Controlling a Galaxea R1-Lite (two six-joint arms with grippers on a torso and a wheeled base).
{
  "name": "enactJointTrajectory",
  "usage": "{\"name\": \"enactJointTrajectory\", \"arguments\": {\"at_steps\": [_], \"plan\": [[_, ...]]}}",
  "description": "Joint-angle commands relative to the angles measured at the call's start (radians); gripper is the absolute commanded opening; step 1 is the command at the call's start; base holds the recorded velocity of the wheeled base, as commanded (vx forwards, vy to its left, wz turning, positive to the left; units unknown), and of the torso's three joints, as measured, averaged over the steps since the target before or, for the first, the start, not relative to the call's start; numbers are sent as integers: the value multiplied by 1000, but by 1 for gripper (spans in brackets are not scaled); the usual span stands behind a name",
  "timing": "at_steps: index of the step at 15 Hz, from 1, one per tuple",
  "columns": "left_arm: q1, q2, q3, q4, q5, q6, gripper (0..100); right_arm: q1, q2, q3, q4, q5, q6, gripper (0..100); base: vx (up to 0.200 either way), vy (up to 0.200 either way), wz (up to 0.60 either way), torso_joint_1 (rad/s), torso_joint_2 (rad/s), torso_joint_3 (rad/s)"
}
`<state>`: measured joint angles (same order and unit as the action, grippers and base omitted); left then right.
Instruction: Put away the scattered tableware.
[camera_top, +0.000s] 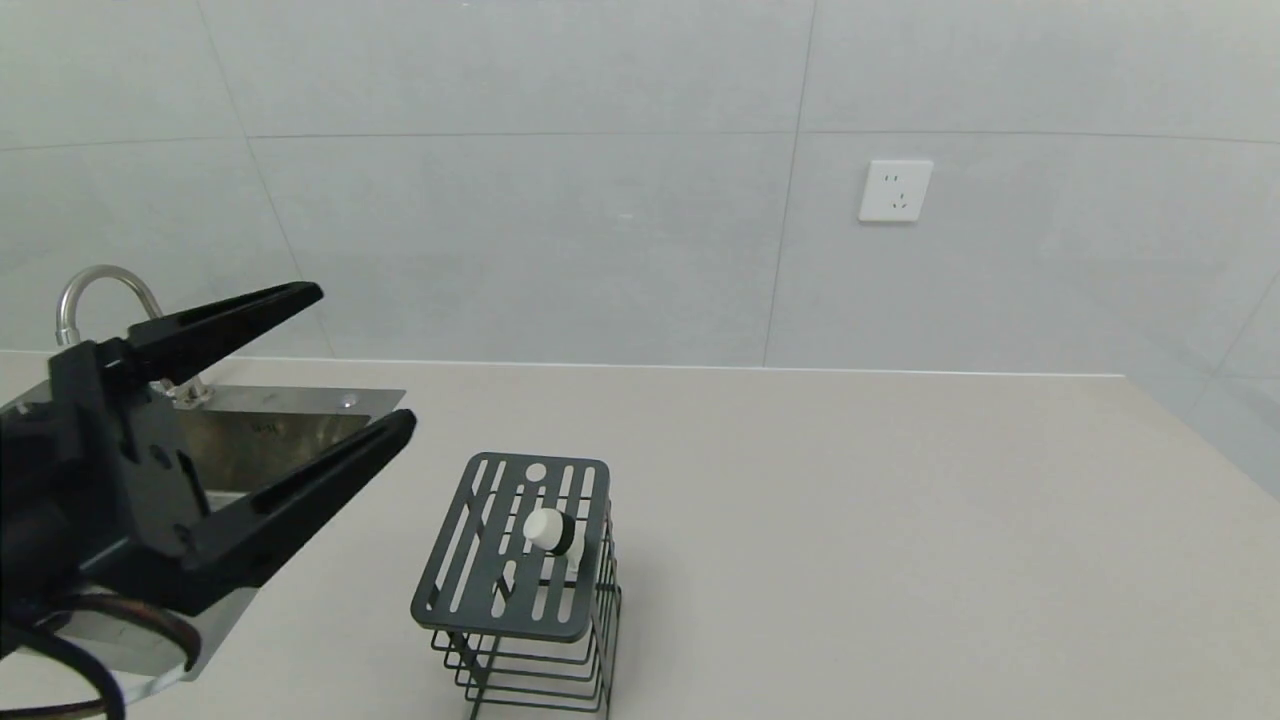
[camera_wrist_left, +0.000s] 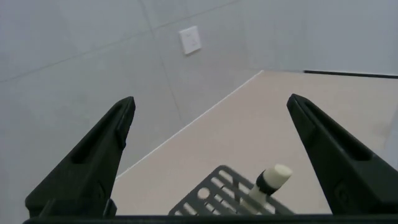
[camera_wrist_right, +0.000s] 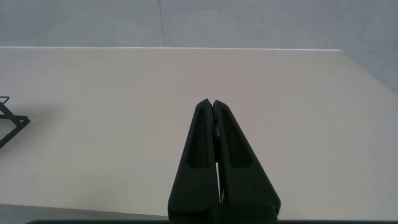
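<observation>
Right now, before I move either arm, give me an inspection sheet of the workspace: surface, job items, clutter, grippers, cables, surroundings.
Surface: pale counter, flat and plain.
Job's things: dark wire rack with a slotted top stands upright on the counter; one utensil with a white-tipped handle stands in a slot.
Clutter: nothing seen.
Grippers: left gripper raised between sink and rack, open, holding nothing; right gripper above the counter, shut, nothing between its fingers.
Cables: black cable loops at the sink's near corner.
Surroundings: steel sink with a curved faucet on the left; tiled wall with an outlet behind.
</observation>
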<state>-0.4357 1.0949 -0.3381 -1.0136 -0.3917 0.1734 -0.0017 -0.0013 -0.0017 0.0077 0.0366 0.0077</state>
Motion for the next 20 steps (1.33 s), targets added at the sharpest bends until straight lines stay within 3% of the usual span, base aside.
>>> {"name": "enactJointTrajectory", "arguments": {"at_steps": [1,2,3,5,6,7,9,12,13,14,16,17,20], "plan": [[175,-179,87,-2,-1,9,100,0,1,0,0,0,0,0,0,0,0,0,0,0],[255,-277,152,7,-6,9,100,0,1,0,0,0,0,0,0,0,0,0,0,0],[288,-362,211,29,-4,-2,100,0,1,0,0,0,0,0,0,0,0,0,0,0],[305,-546,277,133,1,-25,100,0,1,0,0,0,0,0,0,0,0,0,0,0],[316,-684,271,270,4,-34,100,0,1,0,0,0,0,0,0,0,0,0,0,0],[322,-704,269,294,4,-34,100,0,1,0,0,0,0,0,0,0,0,0,0,0],[387,-941,261,595,5,-40,100,0,1,0,0,0,0,0,0,0,0,0,0,0],[437,-1095,284,807,20,-88,100,0,1,0,0,0,2,0,0,0,0,0,0,0],[437,-1095,307,816,43,-98,100,0,1,0,0,0,2,0,0,0,0,0,0,0],[437,-1095,338,845,142,-114,100,0,1,0,0,0,3,0,0,0,0,0,0,0],[437,-1095,338,1015,300,-138,100,0,1,0,0,-6,5,0,0,0,0,0,0,0],[437,-1095,337,1024,327,-158,100,0,1,0,0,-27,5,0,0,0,0,0,0,0],[436,-1095,338,1015,313,-157,100,0,1,0,0,-64,8,0,0,0,0,0,0,0]]}}
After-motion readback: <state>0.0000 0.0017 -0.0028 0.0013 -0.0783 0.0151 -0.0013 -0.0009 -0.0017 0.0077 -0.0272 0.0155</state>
